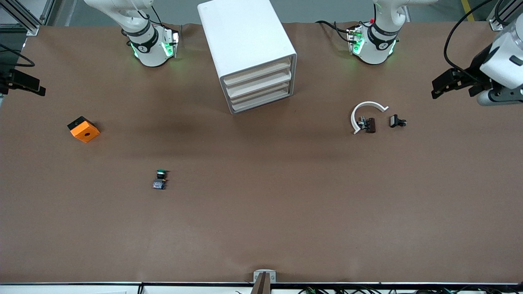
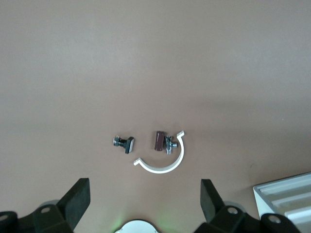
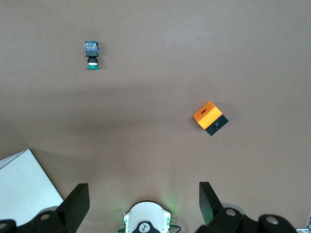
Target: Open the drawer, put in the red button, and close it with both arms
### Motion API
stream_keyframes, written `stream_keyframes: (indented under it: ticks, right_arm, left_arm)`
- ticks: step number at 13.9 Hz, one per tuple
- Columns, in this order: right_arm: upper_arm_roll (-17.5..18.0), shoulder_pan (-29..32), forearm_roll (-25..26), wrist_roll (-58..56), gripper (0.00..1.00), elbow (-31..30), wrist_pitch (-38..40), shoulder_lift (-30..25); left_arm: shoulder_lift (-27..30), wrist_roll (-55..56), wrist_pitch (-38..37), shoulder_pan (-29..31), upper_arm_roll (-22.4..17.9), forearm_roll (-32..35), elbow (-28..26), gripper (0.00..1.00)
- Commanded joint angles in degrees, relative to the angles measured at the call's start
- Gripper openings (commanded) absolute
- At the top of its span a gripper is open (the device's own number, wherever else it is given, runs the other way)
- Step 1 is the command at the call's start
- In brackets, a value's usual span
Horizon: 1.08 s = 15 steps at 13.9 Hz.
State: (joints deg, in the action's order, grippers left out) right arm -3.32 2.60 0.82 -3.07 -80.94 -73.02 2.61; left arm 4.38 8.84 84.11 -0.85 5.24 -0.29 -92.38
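The white cabinet stands between the arm bases. Its four cream-fronted drawers are all shut and face the front camera. No red-capped button shows in any view. A green-capped button lies on the table toward the right arm's end and also shows in the right wrist view. My left gripper hangs open and empty over the left arm's end of the table. My right gripper hangs open and empty over the right arm's end.
A white C-shaped clip, a dark brown piece with a metal part and a small black piece lie toward the left arm's end. An orange and black box lies toward the right arm's end.
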Motion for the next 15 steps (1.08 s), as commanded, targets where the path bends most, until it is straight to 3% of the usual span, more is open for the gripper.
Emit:
stream_keyframes:
  ticks: [1, 5, 7, 15]
  right_arm:
    - [0.34, -0.22, -0.47, -0.36, 1.00, -3.51, -0.45, -3.56]
    - [0.25, -0.40, -0.47, -0.36, 1.00, -14.05, -6.07, -12.52]
    - [-0.01, -1.19, -0.47, -0.01, 1.00, -14.59, -6.17, -13.60]
    - [-0.01, -0.75, -2.48, 2.35, 1.00, -14.60, -7.31, -13.33]
  left_arm:
    - [4.59, 0.03, 0.45, -0.12, 0.29, -0.94, -4.57, 1.00]
    - [4.41, 0.30, 1.06, 3.66, 4.08, -1.03, -4.92, 1.00]
    - [4.50, 0.47, 1.58, 4.01, 5.39, -1.03, -5.71, 1.00]
    - [4.06, 1.00, 1.59, 4.28, 4.26, -0.68, -4.13, 1.00]
